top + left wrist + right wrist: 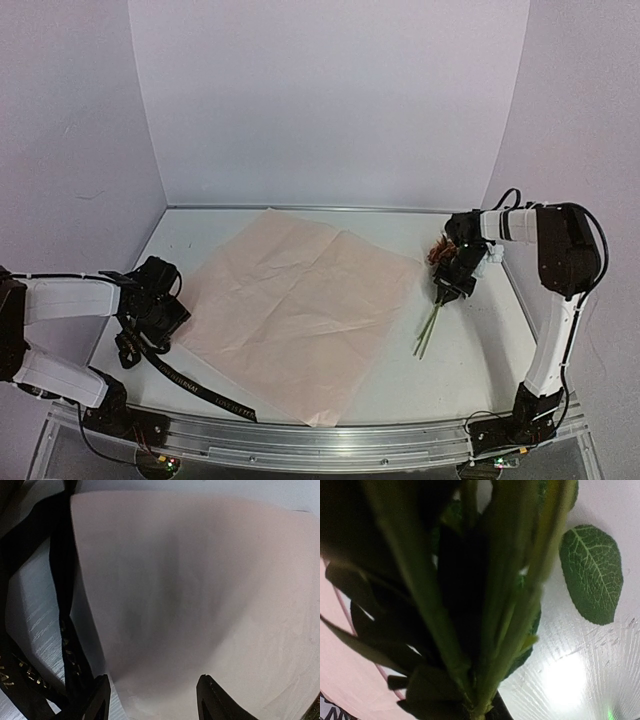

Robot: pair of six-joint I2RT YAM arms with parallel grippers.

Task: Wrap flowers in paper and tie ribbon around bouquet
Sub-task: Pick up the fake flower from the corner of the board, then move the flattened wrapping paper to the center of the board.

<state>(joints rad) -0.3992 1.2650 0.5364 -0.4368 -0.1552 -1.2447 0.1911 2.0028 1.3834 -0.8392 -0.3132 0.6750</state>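
Note:
The pale pink paper (300, 310) lies flat in the middle of the table. My left gripper (176, 318) is at its left edge, open, its jaws standing wide over the paper's (200, 605) corner with nothing held (152, 700). The black ribbon (195, 385) with gold lettering trails from under that gripper toward the front edge and shows beside the left finger (62, 580). My right gripper (455, 285) is shut on the flowers' green stems (485, 630), which fill its wrist view (482, 712). Rust-red blooms (438, 252) show behind it and the stem ends (428, 335) stick out toward the front.
A single green leaf (592, 572) shows against the white table right of the stems. The table's metal front rail (320, 440) runs between the two arm bases. White walls close in the back and sides.

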